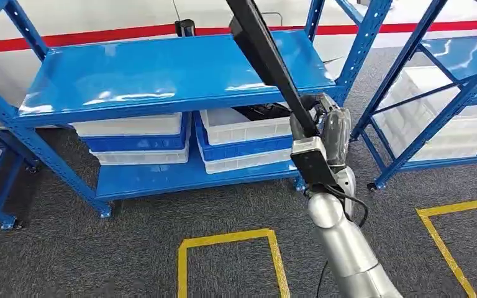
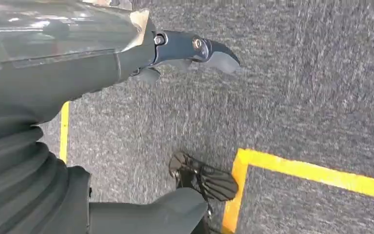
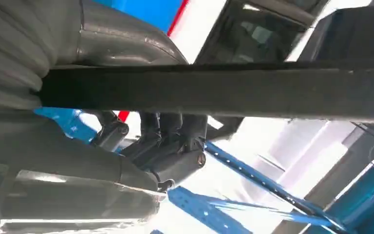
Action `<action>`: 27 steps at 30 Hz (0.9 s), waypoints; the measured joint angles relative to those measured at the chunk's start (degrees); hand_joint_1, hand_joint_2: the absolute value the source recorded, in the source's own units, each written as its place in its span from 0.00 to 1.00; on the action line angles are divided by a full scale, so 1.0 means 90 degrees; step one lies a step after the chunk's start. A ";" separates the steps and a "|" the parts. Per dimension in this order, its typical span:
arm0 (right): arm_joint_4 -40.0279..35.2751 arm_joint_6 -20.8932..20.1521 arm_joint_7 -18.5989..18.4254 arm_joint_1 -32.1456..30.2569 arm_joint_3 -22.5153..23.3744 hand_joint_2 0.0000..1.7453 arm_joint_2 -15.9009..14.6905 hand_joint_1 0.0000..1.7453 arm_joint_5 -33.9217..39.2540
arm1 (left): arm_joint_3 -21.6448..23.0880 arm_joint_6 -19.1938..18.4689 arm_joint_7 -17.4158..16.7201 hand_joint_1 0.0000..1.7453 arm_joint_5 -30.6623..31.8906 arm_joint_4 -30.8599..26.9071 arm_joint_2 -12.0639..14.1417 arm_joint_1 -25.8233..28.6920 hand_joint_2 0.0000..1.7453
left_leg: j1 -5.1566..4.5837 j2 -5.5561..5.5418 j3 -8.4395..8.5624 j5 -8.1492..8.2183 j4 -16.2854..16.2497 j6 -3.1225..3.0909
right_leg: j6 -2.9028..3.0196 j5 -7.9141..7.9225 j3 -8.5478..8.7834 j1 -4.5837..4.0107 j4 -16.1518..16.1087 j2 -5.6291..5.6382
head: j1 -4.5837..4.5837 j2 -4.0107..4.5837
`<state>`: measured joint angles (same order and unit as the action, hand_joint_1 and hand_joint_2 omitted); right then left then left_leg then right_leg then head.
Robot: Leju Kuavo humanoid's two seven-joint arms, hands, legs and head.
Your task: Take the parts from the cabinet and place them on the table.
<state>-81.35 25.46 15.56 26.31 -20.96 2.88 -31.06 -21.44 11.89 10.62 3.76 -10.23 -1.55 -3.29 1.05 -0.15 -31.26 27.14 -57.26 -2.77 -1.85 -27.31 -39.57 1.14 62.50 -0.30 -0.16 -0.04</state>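
Your right hand (image 1: 323, 118) is holding a long black bar (image 1: 267, 56). In the right wrist view its fingers (image 3: 170, 131) wrap around the bar (image 3: 224, 90), so the grip looks firm. The bar sticks up and away from the hand, out over the top blue shelf (image 1: 161, 68) of the cabinet. The short black piece on the arm side of the hand is the wrist camera.

Your left hand (image 2: 185, 53) hangs down over the grey carpet (image 2: 297, 73). It holds nothing and its fingers are apart.

I think you are lifting the bar out, so here is how to do it well:

- Keep the fingers tight. The bar is long and most of it is past the hand, so it may try to tip.
- Move slowly. The far end swings more than the hand does.
- Watch the blue post (image 1: 363, 43) just beside the hand. Pull the bar back toward you before you turn.
- The white bins (image 1: 242, 133) sit close beside the hand. Lift before you go sideways so you do not bump them.
- I cannot see the tabletop from here, so turn gently until you find it.
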 joint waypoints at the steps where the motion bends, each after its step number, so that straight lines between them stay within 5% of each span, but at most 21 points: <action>1: -0.0046 0.0002 -0.0022 -0.0068 0.0051 1.00 -0.0056 1.00 -0.0027 | 0.0007 0.0000 0.0015 0.00 0.0010 0.0000 -0.0002 0.0001 1.00 | -0.0015 0.0000 -0.0102 -0.0074 -0.0001 -0.0016 | 0.0056 -0.0356 -0.0138 -0.0002 0.0506 0.0007 | -0.0005 0.0000; 3: -0.0111 0.0005 -0.0034 -0.0175 0.0126 1.00 -0.0143 1.00 -0.0036 | 0.0012 0.0000 0.0022 0.00 0.0034 0.0000 -0.0024 0.0002 1.00 | -0.0036 0.0018 -0.0313 -0.0235 -0.0009 -0.0028 | -0.0002 -0.0677 -0.0319 -0.0005 0.1395 0.0011 | -0.0019 0.0000; 5: -0.0167 0.0005 -0.0066 -0.0251 0.0155 1.00 -0.0182 1.00 -0.0056 | 0.0015 0.0000 0.0027 0.00 0.0039 0.0000 -0.0046 -0.0002 1.00 | -0.0066 0.0042 -0.0527 -0.0396 -0.0017 -0.0017 | -0.0139 -0.0417 -0.0077 -0.0013 0.1449 0.0012 | -0.0017 -0.0002; 7: -0.0287 0.0005 -0.0160 -0.0318 0.0219 1.00 -0.0209 1.00 -0.0158 | 0.0051 -0.0002 0.0049 0.00 0.0063 0.0000 -0.0088 -0.0014 1.00 | -0.0085 0.0045 -0.0716 -0.0559 -0.0020 0.0016 | -0.0168 -0.0135 0.0658 -0.0035 0.0586 0.0011 | -0.0017 0.0000; 9: -0.0499 0.0002 -0.0228 -0.0390 0.0301 1.00 -0.0247 1.00 -0.0245 | 0.0097 -0.0027 0.0099 0.00 0.0121 0.0000 -0.0141 -0.0038 1.00 | -0.0117 0.0034 -0.0811 -0.0679 -0.0033 0.0076 | 0.0000 -0.0436 0.1593 -0.0128 -0.0727 0.0004 | -0.0031 0.0000; 12: -0.0746 -0.0046 -0.0289 -0.0590 0.0432 1.00 -0.0340 1.00 -0.0299 | 0.0175 -0.0063 0.0168 0.00 0.0199 0.0000 -0.0211 -0.0081 1.00 | -0.0069 0.0038 -0.0846 -0.0929 0.0078 0.0172 | 0.0023 -0.0375 0.1435 -0.0154 -0.0806 0.0023 | -0.0015 0.0000; 13: -0.0823 -0.0088 -0.0318 -0.0688 0.0483 1.00 -0.0379 1.00 -0.0318 | 0.0192 -0.0061 0.0177 0.00 0.0241 0.0002 -0.0216 -0.0088 1.00 | -0.0087 0.0015 -0.0898 -0.0949 0.0106 0.0233 | 0.0110 -0.0265 0.1407 -0.0060 -0.0860 0.0005 | -0.0010 0.0000; 14: -0.0884 -0.0149 -0.0350 -0.0745 0.0525 1.00 -0.0396 1.00 -0.0333 | 0.0218 -0.0061 0.0182 0.00 0.0245 -0.0002 -0.0250 -0.0111 1.00 | -0.0060 0.0002 -0.0966 -0.0711 -0.0001 0.0253 | 0.0164 -0.0191 0.1395 -0.0017 -0.0861 -0.0009 | -0.0024 0.0000; 15: -0.0952 -0.0221 -0.0386 -0.0807 0.0563 1.00 -0.0408 1.00 -0.0355 | 0.0253 -0.0061 0.0180 0.00 0.0248 0.0000 -0.0282 -0.0114 1.00 | -0.0038 0.0003 -0.1052 -0.0247 -0.0331 0.0264 | 0.0281 -0.0109 0.1314 -0.0013 -0.0843 -0.0017 | 0.0027 0.0000; 17: -0.1041 -0.0349 -0.0398 -0.0877 0.0600 1.00 -0.0418 1.00 -0.0384 | 0.0277 -0.0044 0.0182 0.00 0.0243 -0.0002 -0.0303 -0.0140 1.00 | -0.0007 0.0000 -0.1235 0.0424 -0.1267 0.0323 | 0.0287 0.0013 0.1178 -0.0030 -0.0828 -0.0017 | 0.0041 -0.0002; 18: -0.1051 -0.0406 -0.0403 -0.0883 0.0609 1.00 -0.0418 1.00 -0.0393 | 0.0279 -0.0029 0.0192 0.00 0.0233 -0.0002 -0.0306 -0.0156 1.00 | 0.0000 -0.0001 -0.1314 0.0568 -0.1733 0.0358 | 0.0280 0.0077 0.1086 -0.0035 -0.0809 -0.0016 | 0.0044 0.0000; 19: -0.1051 -0.0442 -0.0415 -0.0886 0.0614 1.00 -0.0420 1.00 -0.0401 | 0.0282 -0.0017 0.0206 0.00 0.0231 -0.0002 -0.0308 -0.0166 1.00 | 0.0012 0.0000 -0.1292 0.0520 -0.1959 0.0380 | 0.0257 0.0122 0.0985 -0.0034 -0.0777 -0.0016 | 0.0044 0.0000; 20: -0.1051 -0.0476 -0.0418 -0.0899 0.0624 1.00 -0.0425 1.00 -0.0401 | 0.0282 -0.0005 0.0228 0.00 0.0223 -0.0002 -0.0308 -0.0168 1.00 | 0.0027 0.0003 -0.1131 0.0341 -0.1866 0.0395 | 0.0235 0.0162 0.0882 -0.0026 -0.0729 -0.0015 | 0.0046 -0.0002; 22: -0.1051 -0.0493 -0.0418 -0.0904 0.0648 1.00 -0.0427 1.00 -0.0398 | 0.0282 0.0017 0.0243 0.00 0.0182 -0.0002 -0.0308 -0.0168 1.00 | 0.0060 0.0005 -0.0460 -0.0038 -0.1005 0.0409 | 0.0194 0.0212 0.0706 -0.0002 -0.0608 -0.0012 | 0.0046 0.0000; 24: -0.1061 -0.0495 -0.0415 -0.0897 0.0684 1.00 -0.0432 1.00 -0.0384 | 0.0282 0.0019 0.0253 0.00 0.0177 -0.0007 -0.0313 -0.0177 1.00 | 0.0023 -0.0022 0.0080 0.0186 -0.0177 0.0406 | 0.0123 0.0255 0.0557 -0.0052 -0.0511 -0.0018 | 0.0056 0.0000; 27: -0.1063 -0.0500 -0.0410 -0.0897 0.0711 1.00 -0.0432 1.00 -0.0369 | 0.0282 0.0031 0.0250 0.00 0.0165 -0.0007 -0.0316 -0.0156 1.00 | -0.0051 -0.0043 -0.0003 0.0119 -0.0137 0.0299 | -0.0061 0.0383 0.0523 -0.0035 -0.0525 -0.0034 | 0.0032 -0.0002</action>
<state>-90.92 20.96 11.87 18.24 -14.56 -1.01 -34.38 -18.91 12.17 12.87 5.25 -10.29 -4.39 -4.69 0.59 -0.54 -31.28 28.21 -58.49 -0.08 -2.40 -23.87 -34.86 0.82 57.77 -0.61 0.13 -0.06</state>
